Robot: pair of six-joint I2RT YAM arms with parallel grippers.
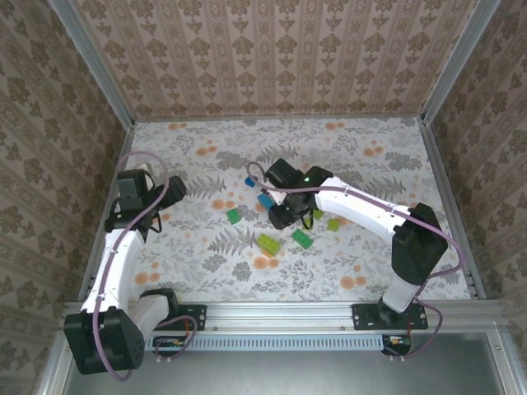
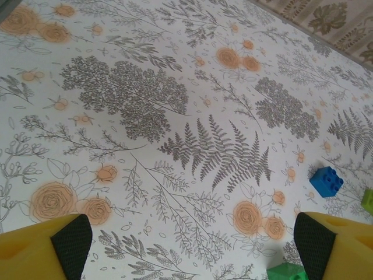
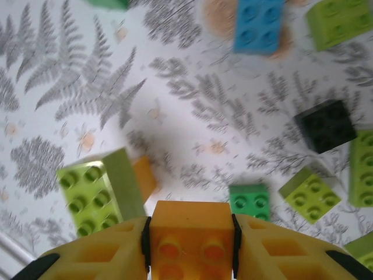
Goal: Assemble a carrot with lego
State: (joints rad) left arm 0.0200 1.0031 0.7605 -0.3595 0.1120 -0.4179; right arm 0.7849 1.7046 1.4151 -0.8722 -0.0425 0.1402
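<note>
My right gripper [image 3: 190,236] is shut on an orange lego brick [image 3: 189,219], studs facing the camera, lifted above the floral mat. Below it lie a long light green brick [image 3: 96,189] with another orange brick [image 3: 144,175] against it, a small dark green brick [image 3: 249,201], a light green brick [image 3: 309,195], a black brick [image 3: 326,125] and a blue brick [image 3: 259,26]. In the top view the right gripper [image 1: 284,212] hangs over the brick cluster mid-table. My left gripper [image 2: 192,248] is open over bare mat, well left of the bricks [image 1: 171,191].
Patterned walls and metal rails [image 1: 280,310] close in the table. A blue brick [image 2: 326,181] and a green brick [image 2: 285,273] lie right of the left gripper. More light green bricks [image 3: 341,20] sit at the cluster's far side. Bricks lie between the arms.
</note>
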